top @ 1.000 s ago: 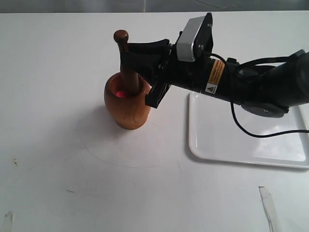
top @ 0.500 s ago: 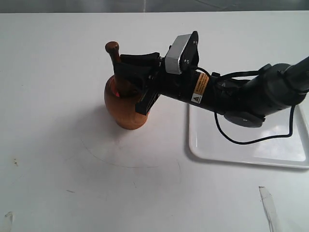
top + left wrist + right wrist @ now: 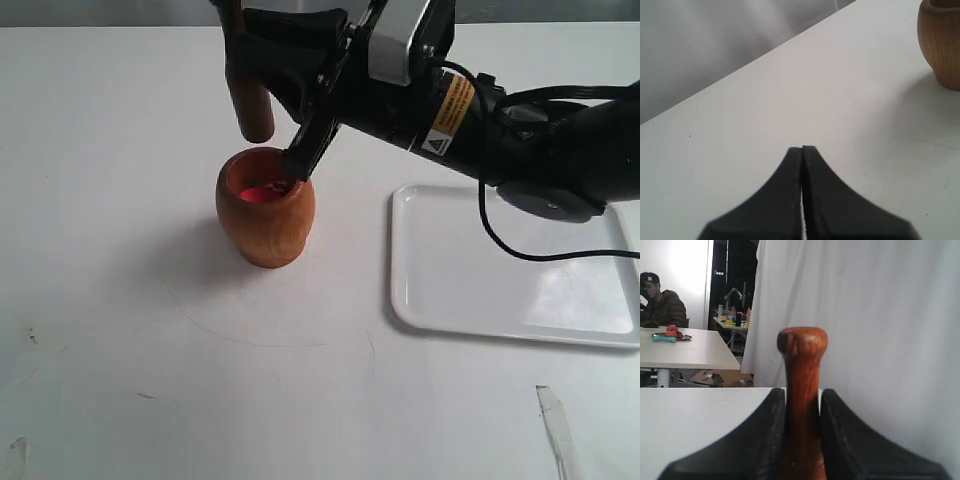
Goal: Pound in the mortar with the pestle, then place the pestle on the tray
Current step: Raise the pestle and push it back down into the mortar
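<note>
In the exterior view the right gripper clamps the pestle upright, its thick end hanging just above the mortar, probably poised between strokes. The tray waits apart from the mortar, on the arm's side. The left wrist view shows the left gripper pressed closed and empty, idle near the mortar. The right wrist view shows the jaws squeezing the pestle's narrow handle below its knob, keeping it plumb.
</note>
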Action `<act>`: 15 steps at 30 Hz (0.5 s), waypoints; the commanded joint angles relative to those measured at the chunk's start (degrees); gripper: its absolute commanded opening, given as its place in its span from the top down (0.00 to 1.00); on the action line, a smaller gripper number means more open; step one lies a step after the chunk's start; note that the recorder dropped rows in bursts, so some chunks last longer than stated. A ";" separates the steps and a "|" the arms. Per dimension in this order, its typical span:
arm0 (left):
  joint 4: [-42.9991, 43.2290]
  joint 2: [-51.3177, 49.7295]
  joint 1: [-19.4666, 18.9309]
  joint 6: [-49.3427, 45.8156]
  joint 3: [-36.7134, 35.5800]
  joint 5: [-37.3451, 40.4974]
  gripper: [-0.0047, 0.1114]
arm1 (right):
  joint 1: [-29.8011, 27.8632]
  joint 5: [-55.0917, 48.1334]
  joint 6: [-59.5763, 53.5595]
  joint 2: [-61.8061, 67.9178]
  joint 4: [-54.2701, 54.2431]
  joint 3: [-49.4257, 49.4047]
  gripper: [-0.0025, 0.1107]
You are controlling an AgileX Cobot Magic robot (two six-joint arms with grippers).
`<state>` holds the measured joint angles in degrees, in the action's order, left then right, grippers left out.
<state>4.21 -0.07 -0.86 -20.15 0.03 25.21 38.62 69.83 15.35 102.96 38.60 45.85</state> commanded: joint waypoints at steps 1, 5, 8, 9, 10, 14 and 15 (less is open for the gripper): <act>-0.42 0.07 0.44 0.47 -0.03 -0.17 0.96 | 0.24 0.14 -0.38 3.28 -0.22 0.31 0.98; -0.42 0.07 0.44 0.47 -0.03 -0.17 0.96 | 0.24 0.14 0.00 8.43 0.70 0.31 0.98; -0.42 0.07 0.44 0.47 -0.03 -0.17 0.96 | 0.24 0.14 1.10 11.93 1.75 0.31 0.98; -0.42 0.07 0.44 0.47 -0.03 -0.17 0.96 | 0.24 0.14 1.53 12.84 2.11 0.31 0.98; -0.42 0.07 0.44 0.47 -0.03 -0.17 0.96 | 0.24 0.14 1.53 13.49 2.58 0.31 0.98; -0.42 0.07 0.44 0.47 -0.03 -0.17 0.96 | 0.24 0.14 1.31 12.91 2.53 0.31 0.98; -0.42 0.07 0.44 0.47 -0.03 -0.17 0.96 | 0.24 0.14 1.18 12.07 1.86 0.31 0.98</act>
<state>4.21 -0.07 -0.86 -20.15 0.03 25.21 38.62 70.91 16.63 116.07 40.07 46.26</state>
